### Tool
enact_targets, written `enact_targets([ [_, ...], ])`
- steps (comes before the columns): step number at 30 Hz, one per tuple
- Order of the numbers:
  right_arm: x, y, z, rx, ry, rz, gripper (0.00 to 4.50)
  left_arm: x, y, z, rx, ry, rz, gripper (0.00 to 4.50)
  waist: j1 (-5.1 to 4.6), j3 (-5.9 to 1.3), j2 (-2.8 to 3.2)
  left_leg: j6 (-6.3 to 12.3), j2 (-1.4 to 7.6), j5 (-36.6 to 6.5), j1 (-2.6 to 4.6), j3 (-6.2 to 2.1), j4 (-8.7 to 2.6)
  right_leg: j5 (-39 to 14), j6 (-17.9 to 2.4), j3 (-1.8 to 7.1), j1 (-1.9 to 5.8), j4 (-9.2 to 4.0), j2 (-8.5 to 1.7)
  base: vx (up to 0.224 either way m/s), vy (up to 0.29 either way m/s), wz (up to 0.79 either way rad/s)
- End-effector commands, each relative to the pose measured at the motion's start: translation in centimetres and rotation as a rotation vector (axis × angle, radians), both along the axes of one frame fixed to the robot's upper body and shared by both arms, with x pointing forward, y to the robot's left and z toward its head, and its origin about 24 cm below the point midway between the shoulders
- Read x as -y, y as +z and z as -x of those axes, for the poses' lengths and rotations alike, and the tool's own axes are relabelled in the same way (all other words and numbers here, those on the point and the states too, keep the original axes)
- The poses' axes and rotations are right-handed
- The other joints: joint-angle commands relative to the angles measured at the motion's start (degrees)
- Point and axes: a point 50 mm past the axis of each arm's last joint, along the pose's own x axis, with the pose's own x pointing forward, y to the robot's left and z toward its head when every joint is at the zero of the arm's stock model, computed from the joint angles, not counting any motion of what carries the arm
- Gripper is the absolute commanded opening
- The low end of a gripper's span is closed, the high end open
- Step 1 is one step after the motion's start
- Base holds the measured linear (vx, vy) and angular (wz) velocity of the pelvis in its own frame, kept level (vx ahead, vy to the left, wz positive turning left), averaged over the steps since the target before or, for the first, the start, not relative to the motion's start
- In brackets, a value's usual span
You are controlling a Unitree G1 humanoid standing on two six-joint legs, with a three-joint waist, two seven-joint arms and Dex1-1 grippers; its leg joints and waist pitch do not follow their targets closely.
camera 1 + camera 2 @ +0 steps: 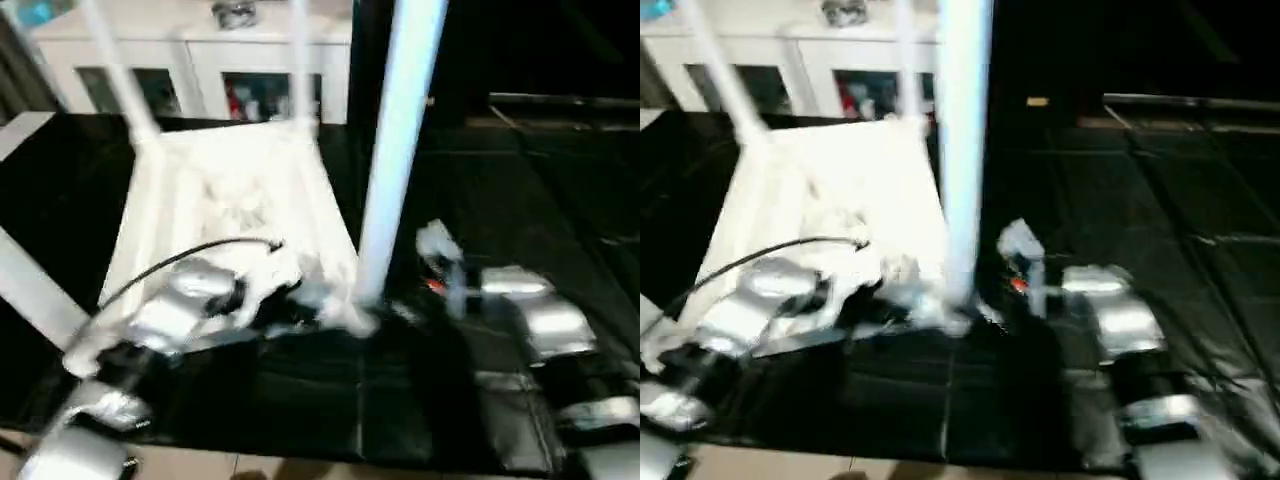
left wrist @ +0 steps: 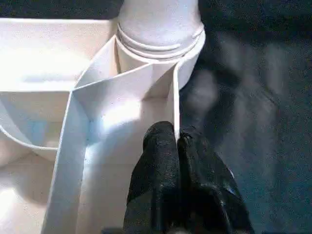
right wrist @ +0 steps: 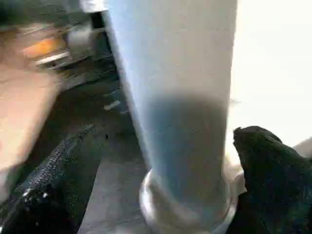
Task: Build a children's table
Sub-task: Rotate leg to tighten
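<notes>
Children's table [image 1: 235, 190] lies upside down on dark floor mats [image 1: 500, 200], centre-left of the head views, w/ four legs standing up: near-right leg [image 1: 400, 150] runs up the frame middle, near-left leg at the left edge, two far legs [image 1: 120, 70] at upper left. White cabinet [image 1: 200, 70] w/ glass doors sits along the top edge. Left gripper [image 2: 178, 146] at the tabletop's near-right corner; wrist view gives what the head views blur: fingers [image 2: 161, 161] clenched tight on a thin rib just below the socket holding that leg. Right gripper [image 3: 156, 165] near the leg base; its wrist view shows fingers [image 3: 273, 165] spread wide either side of the leg, released, not gripping.
</notes>
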Motion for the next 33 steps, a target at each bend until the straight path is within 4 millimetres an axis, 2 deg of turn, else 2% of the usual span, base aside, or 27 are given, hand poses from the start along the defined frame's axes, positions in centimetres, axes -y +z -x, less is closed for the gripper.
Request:
enact_targets([
  [1, -0.6, 0.6, 0.4, -0.008, 0.121, -0.008, 4.48, 1.2, 0.4, 1.0, -0.007, -0.165, 0.004, 0.0, -0.25, -4.19, -0.95, 5.84, 0.03, -7.59, -0.3, 1.41, -3.58, -13.37, -12.49, 2.33, 3.82, -3.09, -2.37, 0.0, 0.0, 0.0],
  [2, -0.6, 0.6, 0.4, -0.008, 0.121, -0.008, 4.48, 1.2, 0.4, 1.0, -0.007, -0.165, 0.004, 0.0, -0.08, -4.14, -0.97, 5.4, 0.05, -7.92, -0.2, 1.43, -3.67, -14.85, -12.17, 2.36, 3.71, -3.25, -2.43, 0.0, 0.0, 0.0],
  [4, -0.6, 0.5, 0.5, -0.033, 0.173, 0.004, 4.21, 0.9, 0.4, 1.4, -0.016, -0.214, -0.017, 0.0, 0.06, -4.14, -0.91, 4.71, 0.07, -8.29, -0.18, 1.36, -3.73, -16.17, -11.84, 2.35, 3.68, -3.34, -2.47, 0.0, 0.0, 0.0],
  [7, -0.7, 0.4, 0.5, -0.046, 0.193, 0.007, 4.03, 0.8, 0.4, 1.6, -0.017, -0.233, -0.023, 0.0, 0.08, -4.16, -0.98, 4.16, 0.09, -8.59, -0.05, 1.38, -3.75, -16.4, -11.67, 2.42, 3.57, -3.36, -2.41, 0.0, 0.0, 0.0],
  [20, -1.4, -0.2, 0.8, -0.063, 0.264, 0.016, 2.82, 0.9, 0.6, 2.3, -0.024, -0.284, -0.012, 0.0, 0.02, -4.23, -1.42, 3.67, 0.01, -8.33, -0.29, 1.34, -3.73, -15.88, -11.55, 2.43, 3.75, -3.13, -2.36, 0.0, 0.0, 0.0],
  [27, -1.8, -0.5, 1.0, -0.069, 0.27, -0.003, 2.21, 1.0, 0.5, 2.4, -0.021, -0.281, -0.014, 0.0, -0.08, -4.27, -1.22, 3.59, -0.01, -8.43, -0.27, 1.31, -3.73, -15.17, -11.84, 2.4, 3.77, -3.09, -2.24, 0.0, 0.0, 0.0],
  [31, -2.3, -0.7, 1.5, -0.078, 0.261, -0.032, 2.1, 1.2, 0.4, 1.9, -0.011, -0.217, 0.001, 0.0, -0.08, -4.29, -1.27, 3.5, -0.01, -8.47, -0.22, 1.33, -3.72, -15.31, -11.63, 2.44, 3.8, -3.15, -2.23, 0.0, 0.0, 0.0],
  [33, -2.5, -0.8, 1.6, -0.082, 0.247, -0.044, 2.09, 1.3, 0.4, 1.6, -0.012, -0.183, 0.012, 0.0, -0.12, -4.28, -1.0, 3.28, -0.03, -8.93, -0.21, 1.32, -3.73, -15.67, -11.6, 2.43, 3.79, -3.2, -2.21, 0.0, 0.0, 0.0],
])
